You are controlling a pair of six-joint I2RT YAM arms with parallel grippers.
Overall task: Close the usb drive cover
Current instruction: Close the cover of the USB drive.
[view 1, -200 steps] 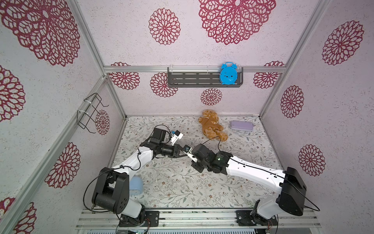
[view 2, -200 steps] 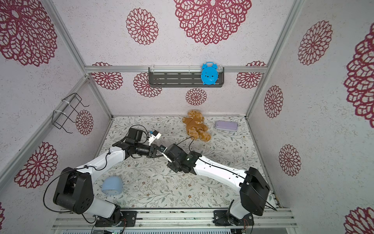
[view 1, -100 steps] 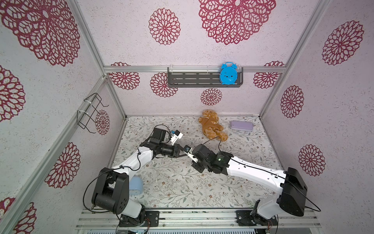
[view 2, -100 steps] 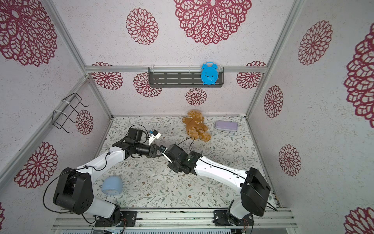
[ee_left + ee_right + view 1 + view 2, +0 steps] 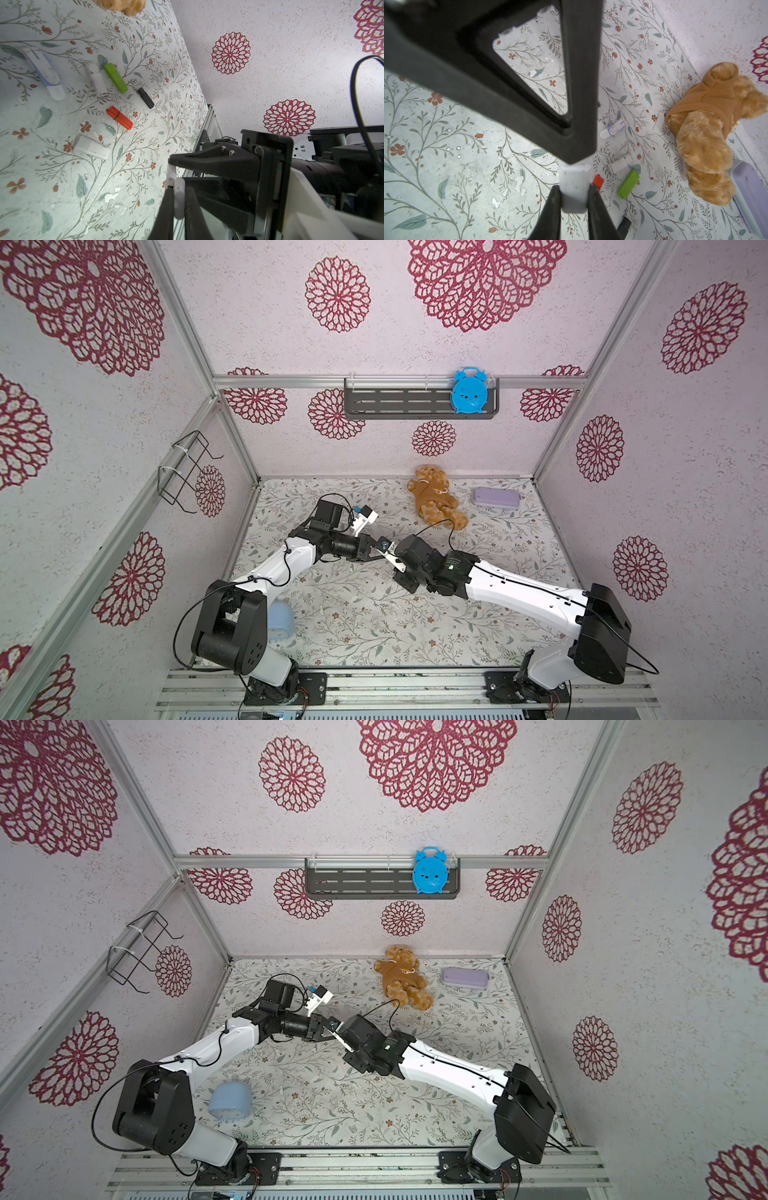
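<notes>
A: Logging almost no movement of the right gripper [image 5: 574, 191] over the last second. No change in either pinch.

B: Agreed. Pinching on both sides. Clamping what looks like the cover [image 5: 573, 176] by its narrow side edges with the right fingers [image 5: 598, 212], open rim toward the left tips. Nipping the white usb drive [image 5: 179, 199] edge-on with the left fingers [image 5: 166, 212].

A: Held where?

B: Up off the mat [image 5: 62, 187], butted end to end right where the two sets of tips meet. Cannot make out any gap at the join, nor how deep in.

A: Reading that contact as the push home. Likely near seated, not proven.

B: Worth keeping both ends in line: risks cocking or slipping under a skewed push. Leaving the green drive [image 5: 115, 78] and its neighbours alone, well clear of the fingers.
</notes>
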